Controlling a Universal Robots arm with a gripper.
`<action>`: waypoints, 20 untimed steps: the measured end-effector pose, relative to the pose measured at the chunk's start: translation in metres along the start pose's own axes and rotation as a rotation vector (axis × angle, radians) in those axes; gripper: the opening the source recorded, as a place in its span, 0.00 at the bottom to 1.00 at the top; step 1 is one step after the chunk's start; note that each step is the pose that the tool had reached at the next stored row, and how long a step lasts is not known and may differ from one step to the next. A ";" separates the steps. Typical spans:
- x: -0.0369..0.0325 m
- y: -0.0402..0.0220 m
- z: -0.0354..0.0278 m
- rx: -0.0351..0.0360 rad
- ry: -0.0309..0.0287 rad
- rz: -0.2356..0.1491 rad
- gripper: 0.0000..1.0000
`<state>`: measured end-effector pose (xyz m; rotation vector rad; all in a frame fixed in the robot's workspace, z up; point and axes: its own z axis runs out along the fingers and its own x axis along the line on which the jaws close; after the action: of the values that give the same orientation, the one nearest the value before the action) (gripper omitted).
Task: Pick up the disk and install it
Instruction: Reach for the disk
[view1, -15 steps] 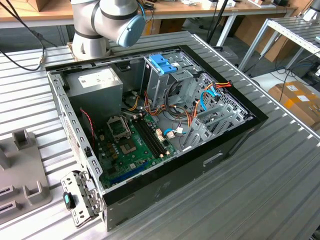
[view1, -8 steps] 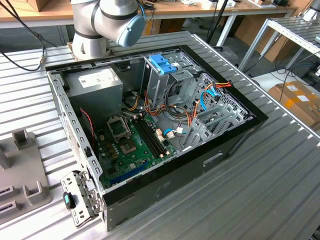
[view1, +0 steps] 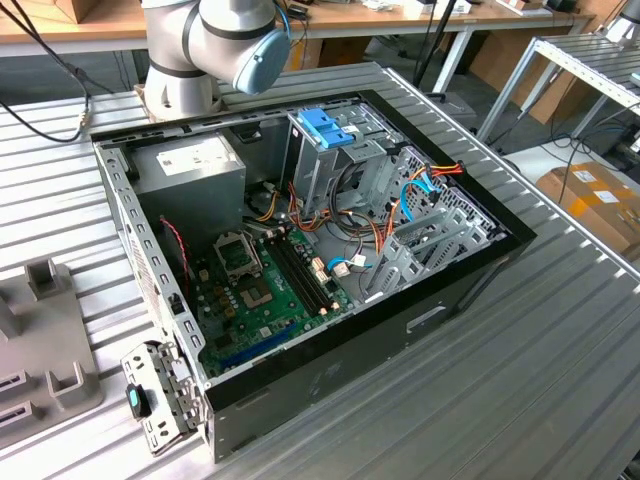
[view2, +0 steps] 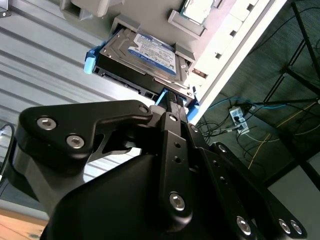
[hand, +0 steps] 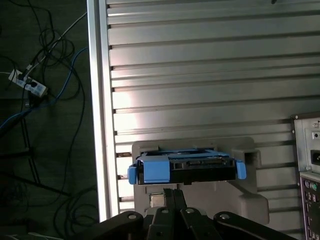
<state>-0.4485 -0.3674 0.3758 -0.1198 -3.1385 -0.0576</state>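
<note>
Aiming at: the disk, which is lying flat in a grey holder on the slatted table, near the table's edge and just beside the back of the computer case.
Why it is sitting so: the holder is cradling it label up with one short end sticking out. I judge this is leaving that end free for me to take.
Rails: light blue plastic is framing its long sides in both wrist views.
My gripper: I am pointing off the middle of the exposed end, toward the blue corner nearer the table's edge.
Fingers: they are sitting narrow, nearly pressed together, and I am seeing nothing between them.
Contact: in the second wrist view one tip is lying right at the disk's edge. I cannot tell whether it is touching or stopping just short.
Case: in the exterior view it is lying open on the table, with a blue bracket standing above the drive cage.
Progress: I am judging the disk not yet lifted, since the holder is bearing it.
</note>
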 end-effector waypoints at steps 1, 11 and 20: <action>0.0001 0.0006 0.0001 0.0001 0.0002 0.000 0.11; 0.0043 0.0053 0.0095 0.0002 0.0002 0.000 0.11; 0.0066 0.0113 0.0151 0.0073 0.0000 0.000 0.11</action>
<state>-0.4541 -0.3551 0.3611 -0.1197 -3.1383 -0.0462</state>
